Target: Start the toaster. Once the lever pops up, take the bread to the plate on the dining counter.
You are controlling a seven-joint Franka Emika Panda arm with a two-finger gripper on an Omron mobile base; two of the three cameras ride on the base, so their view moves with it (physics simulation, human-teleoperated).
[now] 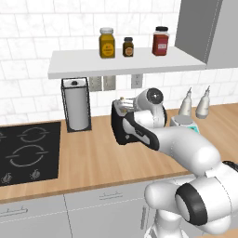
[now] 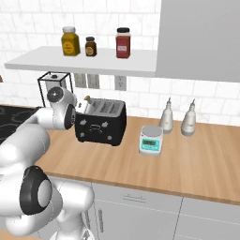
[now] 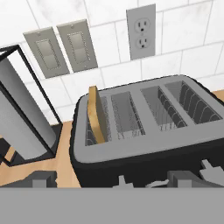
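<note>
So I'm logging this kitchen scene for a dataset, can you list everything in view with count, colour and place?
toaster: one, black with grey slotted top, on the wood counter by the wall
bread: one, tan slice, standing in the toaster's end slot nearest the paper towel roll
paper towel roll: one, white in a black wire frame, between the toaster and the cooktop
cooktop: one, black, set in the counter
kitchen scale: one, teal and white, beside the toaster
bottles: two, pale grey, by the wall past the scale
jars: three, yellow, dark brown, red, on the white shelf
wall plates: three, grey, one outlet and two switches
hand: one, white, open, at the toaster
</note>
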